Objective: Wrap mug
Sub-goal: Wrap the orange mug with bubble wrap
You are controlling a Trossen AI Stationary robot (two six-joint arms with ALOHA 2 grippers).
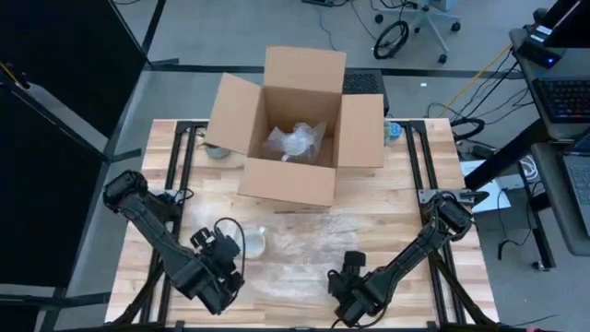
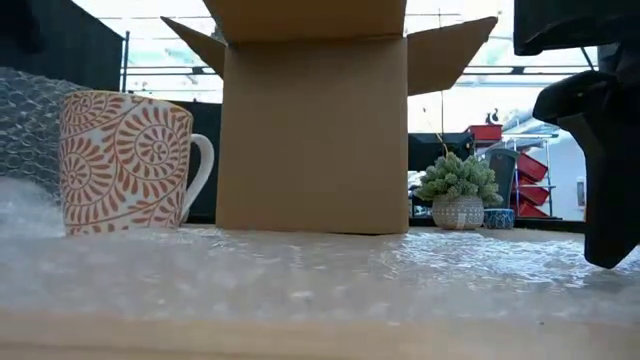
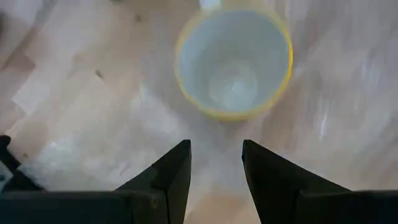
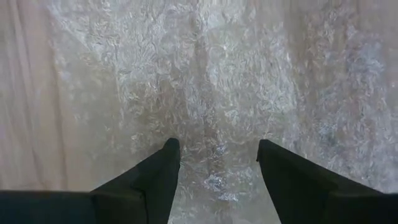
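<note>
The mug (image 1: 253, 242) stands upright on its base on a clear bubble-wrap sheet (image 1: 300, 254) spread over the near half of the table. Its outside carries an orange swirl pattern (image 2: 125, 160), and its handle (image 2: 202, 170) faces the table's right. My left gripper (image 3: 216, 146) is open just left of and above the mug (image 3: 233, 62), looking down into it. My right gripper (image 4: 217, 146) is open over the sheet (image 4: 205, 74) toward the near right, nothing between its fingers. In the low view a raised part of the wrap (image 2: 30, 120) shows behind the mug.
A large open cardboard box (image 1: 293, 129) stands at the far middle of the table with a crumpled clear bundle (image 1: 295, 140) inside. A small potted plant (image 2: 458, 190) sits to the box's right and a small bowl (image 1: 217, 150) to its left.
</note>
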